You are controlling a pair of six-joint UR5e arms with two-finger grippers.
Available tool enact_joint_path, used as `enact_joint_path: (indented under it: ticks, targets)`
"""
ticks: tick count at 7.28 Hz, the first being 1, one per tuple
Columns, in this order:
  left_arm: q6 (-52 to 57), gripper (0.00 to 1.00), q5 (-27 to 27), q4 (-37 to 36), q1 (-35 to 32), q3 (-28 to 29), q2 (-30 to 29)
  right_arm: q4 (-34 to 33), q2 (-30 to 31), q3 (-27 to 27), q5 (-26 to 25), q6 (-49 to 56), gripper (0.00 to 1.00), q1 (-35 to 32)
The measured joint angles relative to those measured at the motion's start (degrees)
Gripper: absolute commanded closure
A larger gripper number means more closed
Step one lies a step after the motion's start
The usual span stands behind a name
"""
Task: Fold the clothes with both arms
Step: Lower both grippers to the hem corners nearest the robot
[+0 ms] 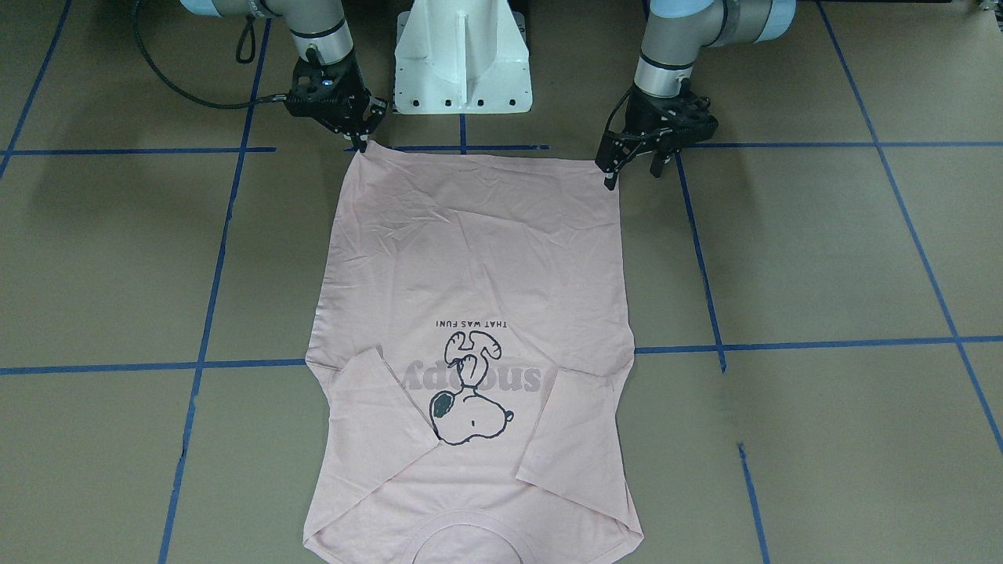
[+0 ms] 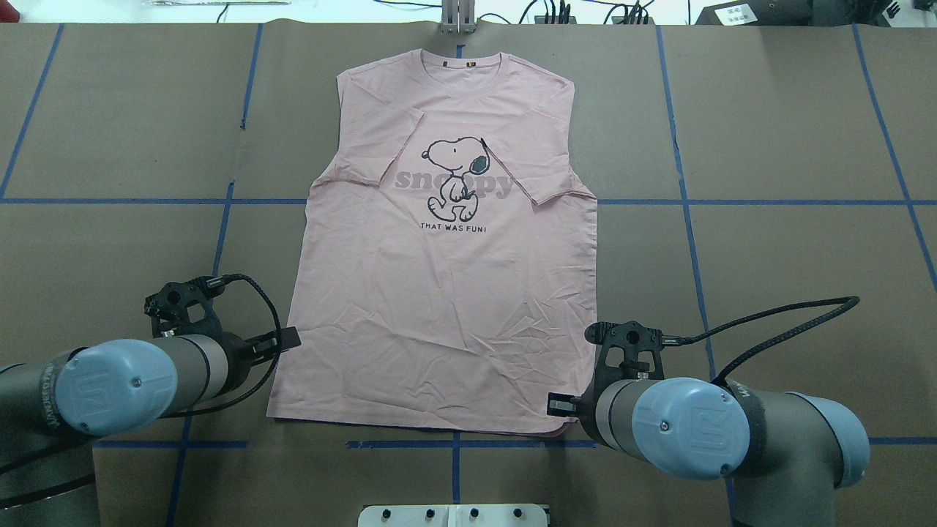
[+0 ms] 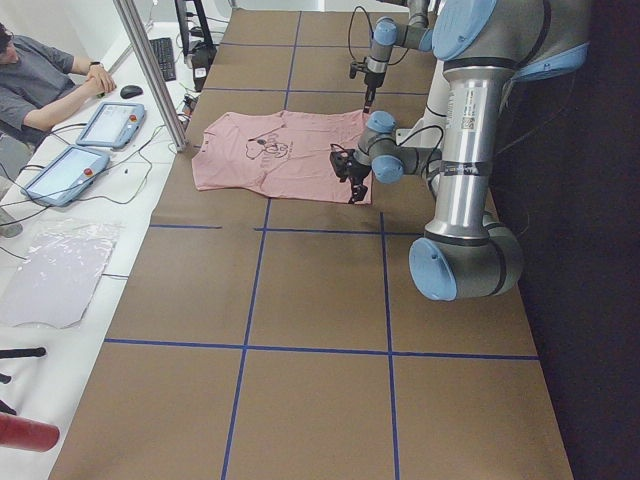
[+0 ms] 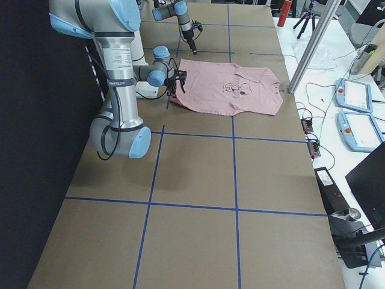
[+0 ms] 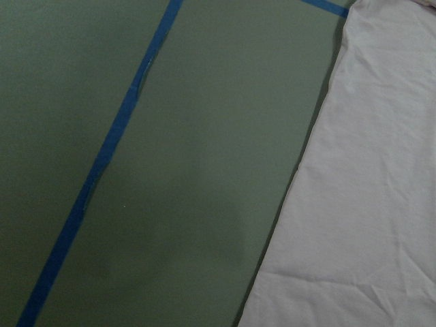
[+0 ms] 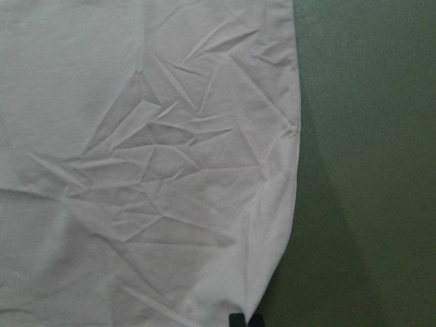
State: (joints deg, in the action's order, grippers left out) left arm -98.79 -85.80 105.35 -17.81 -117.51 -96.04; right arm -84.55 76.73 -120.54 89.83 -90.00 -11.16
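The T-shirt lay flat on the table, print up, sleeves tucked in, hem toward the robot. It looked like hem-grabbing time. The right gripper was closed, seemingly pinching one hem corner. The left gripper gaped empty at the other and would need to close on it.

The T-shirt lies flat on the table, print up, with its collar on the far side from the robot and its hem nearest the pedestal. Both sleeves are folded inward onto the chest, on either side of the print. The left gripper is just beside the hem's left corner, and the right gripper touches the right corner.
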Motion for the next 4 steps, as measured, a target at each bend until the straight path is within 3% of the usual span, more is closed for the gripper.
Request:
enact_joint_path:
  ticks: [4]
  targets:
    - [-0.4, 0.0, 0.7, -0.1, 1.6, 3.7, -2.0, 0.0, 0.0, 0.0, 0.0, 0.0, 1.0, -0.2]
